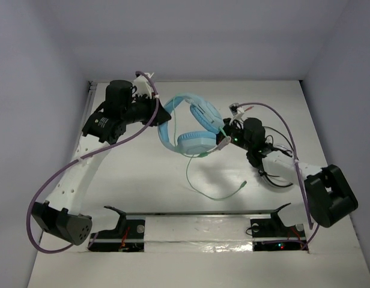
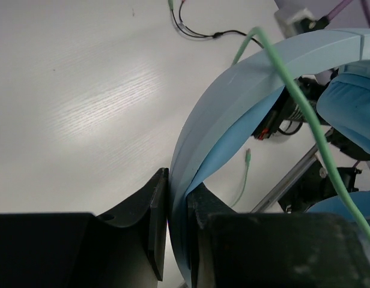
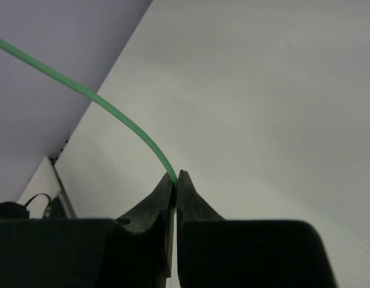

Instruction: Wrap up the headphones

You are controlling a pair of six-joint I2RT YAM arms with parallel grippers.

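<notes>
The light blue headphones [image 1: 191, 123] hang in the air over the middle of the table, ear cups toward the right arm. My left gripper [image 1: 160, 111] is shut on the blue headband [image 2: 233, 102], which is clamped between its jaws [image 2: 178, 204]. An ear cup [image 2: 353, 108] shows at the right of the left wrist view. My right gripper [image 1: 223, 139] is next to the lower ear cup and is shut on the pale-green cable [image 3: 113, 114], pinched at its tips [image 3: 176, 178]. The cable [image 1: 200, 189] loops down over the table and ends in a plug [image 1: 244, 183]. It also crosses the headband in the left wrist view [image 2: 305, 114].
A thin black cable [image 1: 275, 179] lies on the table under the right arm. A metal rail [image 1: 197, 213] runs along the near edge between the arm bases. White walls close the table at the back and sides.
</notes>
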